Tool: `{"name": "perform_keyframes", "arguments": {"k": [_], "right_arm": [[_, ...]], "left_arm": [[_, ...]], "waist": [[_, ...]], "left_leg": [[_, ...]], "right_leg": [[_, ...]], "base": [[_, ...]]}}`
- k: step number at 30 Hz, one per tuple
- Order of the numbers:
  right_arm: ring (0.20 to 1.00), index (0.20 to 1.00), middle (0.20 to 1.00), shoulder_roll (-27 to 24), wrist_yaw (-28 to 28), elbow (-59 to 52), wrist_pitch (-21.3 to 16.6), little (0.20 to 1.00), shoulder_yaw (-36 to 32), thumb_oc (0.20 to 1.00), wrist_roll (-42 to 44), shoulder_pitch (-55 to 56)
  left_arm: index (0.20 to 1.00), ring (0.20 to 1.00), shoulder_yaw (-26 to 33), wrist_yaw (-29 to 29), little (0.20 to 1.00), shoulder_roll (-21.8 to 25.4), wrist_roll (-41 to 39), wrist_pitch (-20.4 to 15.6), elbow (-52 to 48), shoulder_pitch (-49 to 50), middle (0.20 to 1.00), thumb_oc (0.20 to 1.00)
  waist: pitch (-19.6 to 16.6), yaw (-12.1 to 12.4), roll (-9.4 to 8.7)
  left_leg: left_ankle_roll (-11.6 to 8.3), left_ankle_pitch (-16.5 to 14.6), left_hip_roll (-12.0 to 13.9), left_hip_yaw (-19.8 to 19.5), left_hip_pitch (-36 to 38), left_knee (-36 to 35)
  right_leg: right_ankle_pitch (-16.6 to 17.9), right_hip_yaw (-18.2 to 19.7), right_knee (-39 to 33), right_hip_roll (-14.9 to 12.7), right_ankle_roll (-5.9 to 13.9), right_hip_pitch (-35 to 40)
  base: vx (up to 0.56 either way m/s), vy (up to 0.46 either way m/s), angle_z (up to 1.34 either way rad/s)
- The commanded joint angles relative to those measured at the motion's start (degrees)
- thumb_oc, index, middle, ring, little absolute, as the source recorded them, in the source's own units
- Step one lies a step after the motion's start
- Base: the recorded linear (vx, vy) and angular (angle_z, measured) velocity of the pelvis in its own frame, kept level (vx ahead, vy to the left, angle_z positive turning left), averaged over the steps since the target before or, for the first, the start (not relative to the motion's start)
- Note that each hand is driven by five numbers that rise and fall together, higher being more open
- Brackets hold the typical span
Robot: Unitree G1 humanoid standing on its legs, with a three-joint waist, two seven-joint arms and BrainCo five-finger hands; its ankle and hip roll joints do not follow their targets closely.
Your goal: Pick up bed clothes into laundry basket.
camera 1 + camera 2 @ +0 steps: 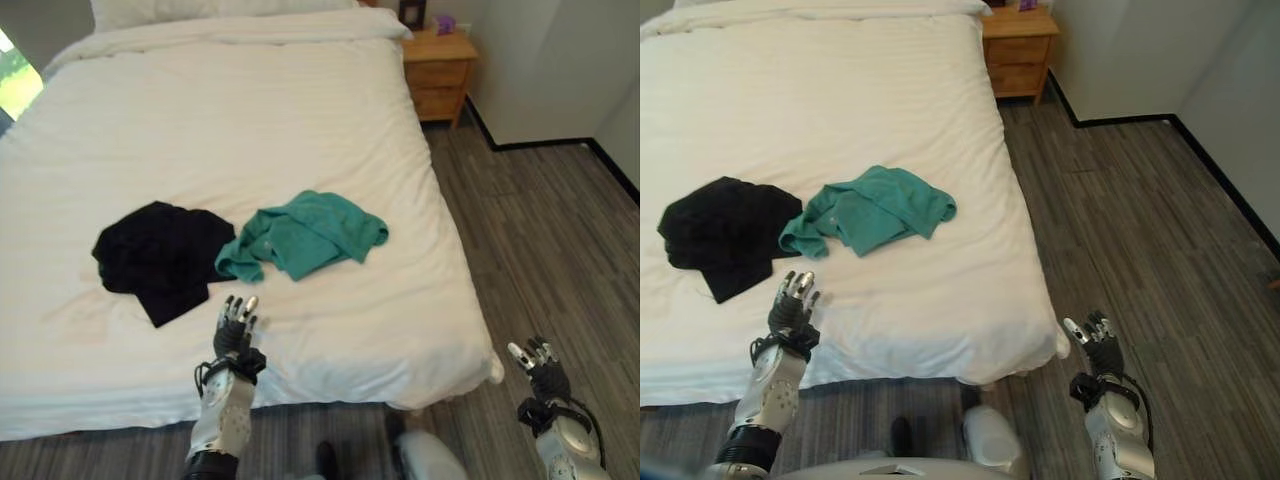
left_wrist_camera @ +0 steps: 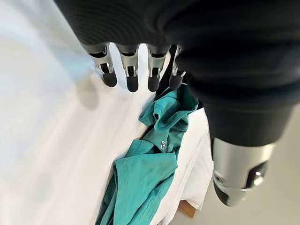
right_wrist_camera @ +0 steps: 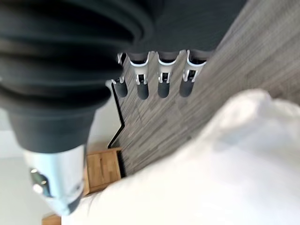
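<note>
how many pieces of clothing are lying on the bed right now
2. A crumpled black cloth garment lies on the white bed toward the robot's left; a crumpled teal cloth garment lies just to its right. More could be hidden beneath either.

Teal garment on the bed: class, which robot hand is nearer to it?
Left. The left hand hovers over the bed just short of the teal garment; the right hand is off the bed's corner, over the floor.

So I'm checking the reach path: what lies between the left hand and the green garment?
Only bare white bed cover: the left eye view shows the left hand, open, short of the green garment.
</note>
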Motion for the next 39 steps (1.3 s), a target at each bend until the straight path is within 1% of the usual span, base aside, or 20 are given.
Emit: {"name": "perform_keyframes", "arguments": {"k": [1,5,7,8,9,13,15,16,17,18,20,21,23,24,25,27,28,29,34,39], "right_arm": [[1.000,1.000,1.000,-2.24,0.30,-4.50,-2.67,1.000,-1.00,1.000,-3.62,-1.53],[1.000,1.000,1.000,-5.00,0.08,-6.52,-2.66,1.000,-1.50,1.000,-11.09,-1.60],[1.000,1.000,1.000,-6.85,0.97,-8.79,-2.19,1.000,0.03,1.000,-16.00,-2.59],[1.000,1.000,1.000,-9.61,2.59,-10.95,-2.33,1.000,1.86,1.000,-19.76,-5.36],[1.000,1.000,1.000,-9.65,2.59,-10.86,-2.36,1.000,1.94,1.000,-19.78,-5.44],[1.000,1.000,1.000,-14.73,1.30,-9.55,-2.84,1.000,6.76,1.000,-24.29,-16.24],[1.000,1.000,1.000,-17.15,0.84,-7.52,-1.84,1.000,10.45,1.000,-26.41,-22.53],[1.000,1.000,1.000,-19.89,1.29,-3.83,-0.39,1.000,15.63,1.000,-29.01,-30.56],[1.000,1.000,1.000,-19.88,1.23,-3.53,-0.51,1.000,15.90,1.000,-28.97,-30.95],[1.000,1.000,1.000,-20.94,1.50,-1.15,0.23,1.000,18.18,1.000,-29.93,-34.45],[1.000,1.000,1.000,-23.10,2.31,10.47,1.88,1.000,25.71,1.000,-28.86,-45.87],[1.000,1.000,1.000,-23.04,2.24,11.05,1.62,1.000,26.14,1.000,-28.72,-46.47],[1.000,1.000,1.000,-25.63,2.36,20.69,3.09,1.000,31.51,1.000,-31.00,-55.86],[1.000,1.000,1.000,-27.22,2.22,33.36,3.89,1.000,37.63,1.000,-34.02,-66.25],[1.000,1.000,1.000,-27.09,2.18,33.85,3.67,1.000,38.03,1.000,-33.94,-66.80],[1.000,1.000,1.000,-27.90,1.86,41.03,4.24,1.000,40.59,1.000,-35.81,-71.71],[1.000,1.000,1.000,-28.52,1.33,47.53,4.37,1.000,42.12,1.000,-37.29,-74.90],[1.000,1.000,1.000,-28.52,1.33,47.64,4.31,1.000,42.19,1.000,-37.28,-75.00],[1.000,1.000,1.000,-29.70,1.66,52.24,4.42,1.000,44.92,1.000,-39.92,-78.46],[1.000,1.000,1.000,-29.99,2.18,53.02,4.37,1.000,48.62,1.000,-43.02,-80.07]], "left_arm": [[1.000,1.000,2.32,-1.47,1.000,1.78,1.76,-2.47,-1.55,-2.14,1.000,1.000],[1.000,1.000,2.28,-2.78,1.000,0.72,1.90,-2.07,-1.06,-0.02,1.000,1.000],[1.000,1.000,2.83,-2.88,1.000,0.07,0.63,-2.28,-1.84,1.05,1.000,1.000],[1.000,1.000,3.54,-3.36,1.000,0.09,0.91,-2.65,-3.23,2.67,1.000,1.000],[1.000,1.000,3.61,-3.34,1.000,0.05,0.93,-2.61,-3.32,2.73,1.000,1.000],[1.000,1.000,4.79,-3.25,1.000,0.67,0.39,-3.55,-5.41,5.02,1.000,1.000],[1.000,1.000,5.61,-2.94,1.000,1.26,-0.31,-3.92,-6.05,6.20,1.000,1.000],[1.000,1.000,6.72,-2.62,1.000,2.36,-1.66,-4.45,-6.50,7.00,1.000,1.000],[1.000,1.000,6.90,-2.63,1.000,2.30,-1.66,-4.44,-6.50,6.95,1.000,1.000],[1.000,1.000,7.12,-2.57,1.000,2.65,-2.33,-4.59,-6.99,7.47,1.000,1.000],[1.000,1.000,7.50,-3.47,1.000,4.59,-4.45,-4.72,-8.37,8.90,1.000,1.000],[1.000,1.000,7.70,-3.50,1.000,4.49,-4.49,-4.71,-8.37,8.87,1.000,1.000],[1.000,1.000,7.19,-4.17,1.000,6.85,-5.11,-4.60,-9.57,9.57,1.000,1.000],[1.000,1.000,7.43,-4.18,1.000,9.12,-5.54,-4.85,-11.17,9.86,1.000,1.000],[1.000,1.000,7.58,-4.15,1.000,8.96,-5.53,-4.82,-11.21,9.81,1.000,1.000],[1.000,1.000,7.44,-4.26,1.000,9.89,-6.32,-5.10,-12.09,9.62,1.000,1.000],[1.000,1.000,7.04,-4.34,1.000,10.45,-6.55,-5.29,-12.61,9.33,1.000,1.000],[1.000,1.000,7.04,-4.34,1.000,10.42,-6.55,-5.29,-12.60,9.30,1.000,1.000],[1.000,1.000,5.09,-4.30,1.000,10.41,-6.39,-5.40,-13.22,9.61,1.000,1.000],[1.000,1.000,2.71,-3.95,1.000,11.54,-6.24,-5.74,-14.86,8.17,1.000,1.000]], "waist": [[-0.63,0.89,-1.99],[-1.77,1.94,-2.07],[-2.06,2.43,-2.24],[-2.64,3.85,-2.40],[-2.60,3.68,-2.40],[-3.04,6.42,-2.61],[-3.11,7.90,-2.79],[-3.01,9.86,-3.09],[-2.92,9.62,-3.07],[-2.91,10.71,-3.19],[-2.47,13.73,-3.49],[-2.33,13.45,-3.44],[-1.80,15.44,-3.68],[-0.83,17.46,-3.63],[-0.76,17.22,-3.55],[-0.01,18.62,-3.23],[0.36,19.88,-2.60],[0.32,19.78,-2.59],[1.10,21.74,-1.26],[4.25,23.00,1.30]], "left_leg": [[-0.79,1.59,-3.93,0.95,0.06,1.07],[-0.72,1.72,-4.52,-0.16,0.41,0.35],[-0.80,1.78,-4.79,-0.91,0.41,0.35],[-0.80,1.81,-4.96,-1.82,0.42,0.35],[-0.80,1.81,-4.98,-1.93,0.45,0.35],[-0.90,2.56,-5.32,-3.48,0.11,0.35],[-1.00,2.76,-5.56,-4.36,0.00,0.35],[-1.13,3.02,-5.73,-5.57,-0.30,0.35],[-1.12,3.02,-5.75,-5.65,-0.29,0.35],[-1.16,3.18,-5.85,-6.28,-0.50,0.35],[-1.34,3.35,-6.23,-8.67,-0.97,0.35],[-1.34,3.32,-6.25,-8.76,-0.91,0.35],[-1.55,3.97,-6.53,-10.00,-1.82,0.35],[-1.80,4.81,-6.91,-11.60,-3.23,0.35],[-1.80,4.83,-6.92,-11.68,-3.29,0.35],[-2.03,5.58,-7.33,-13.08,-4.63,0.35],[-2.29,6.33,-7.87,-14.82,-6.20,0.35],[-2.30,6.37,-7.89,-14.92,-6.29,0.35],[-2.71,7.50,-8.86,-17.37,-9.43,0.35],[-3.65,9.46,-9.44,-18.06,-15.06,0.35]], "right_leg": [[7.06,1.57,-8.23,-2.57,1.19,6.41],[6.93,0.33,-11.70,-2.84,0.82,9.54],[7.02,-0.54,-12.73,-3.09,0.74,10.61],[6.97,-1.60,-13.48,-3.38,0.59,11.53],[6.96,-1.71,-13.53,-3.40,0.59,11.62],[7.09,-2.96,-13.79,-3.77,0.42,12.30],[7.04,-3.74,-13.86,-3.89,0.31,12.62],[6.91,-4.78,-14.01,-4.07,0.23,12.88],[6.88,-4.86,-13.99,-4.08,0.23,12.91],[6.84,-5.43,-14.05,-4.14,0.16,12.99],[6.33,-7.75,-14.33,-4.51,-0.04,13.62],[6.27,-7.85,-14.33,-4.52,-0.04,13.71],[6.43,-9.04,-14.37,-4.58,-0.14,13.45],[6.62,-10.42,-14.37,-4.69,-0.18,12.84],[6.60,-10.50,-14.35,-4.70,-0.18,12.81],[6.73,-11.91,-14.36,-4.83,-0.15,12.13],[6.65,-13.60,-14.43,-5.00,-0.04,11.45],[6.64,-13.70,-14.43,-5.01,-0.04,11.39],[6.31,-16.06,-14.61,-5.14,0.22,9.58],[7.33,-16.34,-14.43,-4.97,-0.06,3.60]], "base": [[0.08,-0.053,-0.10],[0.05,-0.048,0.14],[0.01,-0.068,0.19],[0.01,-0.060,0.11],[0.01,-0.057,0.16],[-0.02,-0.019,0.20],[-0.04,-0.023,0.18],[-0.03,-0.018,0.32],[-0.04,-0.024,0.40],[-0.05,-0.023,0.48],[-0.03,-0.033,0.54],[-0.02,-0.029,0.40],[-0.10,-0.039,0.48],[-0.11,-0.036,0.55],[-0.12,-0.031,0.49],[-0.10,-0.022,0.47],[-0.09,-0.019,0.58],[-0.05,-0.016,0.60],[-0.02,-0.002,0.34],[-0.13,0.006,0.15]]}}
